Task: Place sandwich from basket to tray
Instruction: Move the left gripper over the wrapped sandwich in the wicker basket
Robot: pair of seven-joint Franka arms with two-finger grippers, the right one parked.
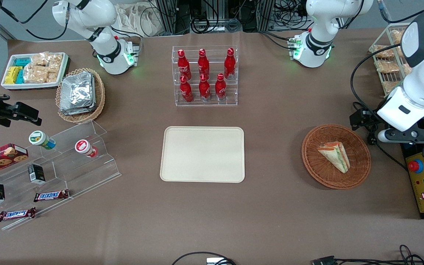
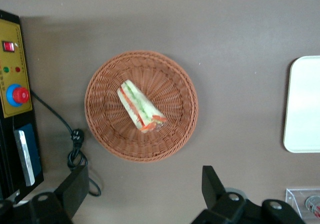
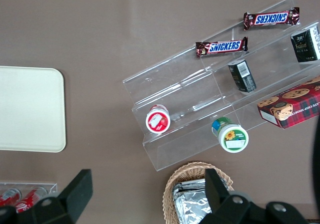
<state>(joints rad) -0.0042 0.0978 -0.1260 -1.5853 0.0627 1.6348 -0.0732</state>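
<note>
Brown tabletop, sandwich [image 2: 141, 107] in basket [image 2: 102, 79]; wrist view revealing spread-fingered hand [image 2: 145, 191] above.

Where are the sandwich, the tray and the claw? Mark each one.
sandwich [image 2: 141, 107], left wrist view, on its striped filling edge, inside the basket.
tray [image 1: 202, 154], front view, on its bare middle.
claw [image 2: 142, 194], left wrist view, midway between its open fingers, above the table beside the basket.
</note>
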